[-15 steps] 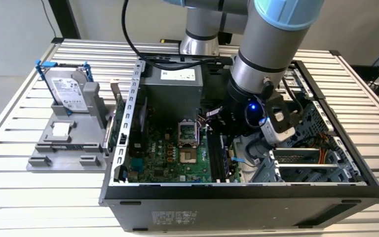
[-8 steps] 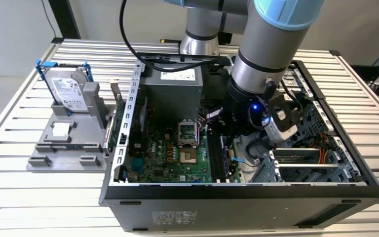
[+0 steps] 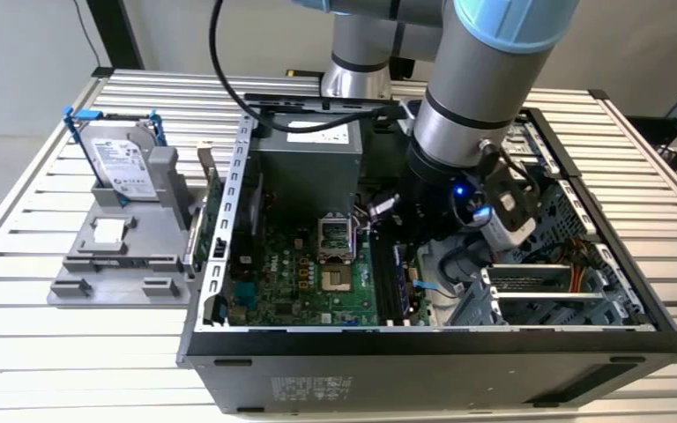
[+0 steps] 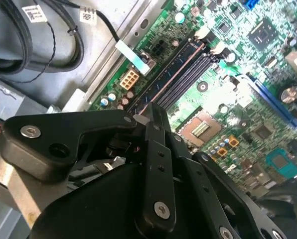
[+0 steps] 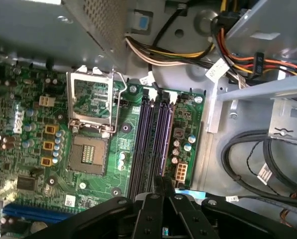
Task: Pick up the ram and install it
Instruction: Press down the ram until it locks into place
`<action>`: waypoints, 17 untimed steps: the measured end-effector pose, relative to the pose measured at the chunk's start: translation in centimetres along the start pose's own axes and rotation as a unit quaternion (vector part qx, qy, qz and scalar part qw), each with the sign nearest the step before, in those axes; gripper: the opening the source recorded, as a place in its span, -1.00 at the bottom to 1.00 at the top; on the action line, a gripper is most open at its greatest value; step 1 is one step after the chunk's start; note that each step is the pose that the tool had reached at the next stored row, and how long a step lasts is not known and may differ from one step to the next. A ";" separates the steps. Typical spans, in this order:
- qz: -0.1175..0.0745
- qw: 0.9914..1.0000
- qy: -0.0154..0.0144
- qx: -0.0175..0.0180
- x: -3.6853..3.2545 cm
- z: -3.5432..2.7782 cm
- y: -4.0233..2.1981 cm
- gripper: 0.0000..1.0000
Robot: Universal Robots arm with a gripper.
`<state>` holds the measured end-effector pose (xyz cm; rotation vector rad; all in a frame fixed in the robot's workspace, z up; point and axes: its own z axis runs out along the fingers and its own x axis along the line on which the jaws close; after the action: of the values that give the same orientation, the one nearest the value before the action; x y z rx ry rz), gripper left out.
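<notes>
Gripper is hovering inside the open computer case, directly over the memory slots; whether it is clamping anything I cannot tell. The ram seems to be standing edge-on in the outermost slot, reaching up to the gripper's tip, on the green motherboard. The case is lying on a slatted metal table.

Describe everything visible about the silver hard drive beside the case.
The hard drive is a silver metal box with a pale label on its face, clipped in a blue frame. It stands on edge in a grey holder on the slatted table, at the exterior view's left of the open computer case.
</notes>
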<state>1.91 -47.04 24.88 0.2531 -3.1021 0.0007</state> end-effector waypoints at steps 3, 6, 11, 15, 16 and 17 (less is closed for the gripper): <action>-0.025 1.000 0.000 0.001 0.01 0.00 0.00 -1.00; -0.048 0.999 0.000 0.001 0.00 -0.05 0.00 -1.00; -0.084 0.996 0.000 0.002 0.00 -0.12 0.01 -1.00; -0.113 0.994 0.000 0.002 0.00 -0.15 0.00 -1.00; -0.121 0.993 0.000 0.002 0.01 -0.15 0.00 -1.00; -0.127 0.992 0.000 0.002 0.01 -0.16 0.00 -1.00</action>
<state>1.91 -47.04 25.04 0.6468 -3.0454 0.0008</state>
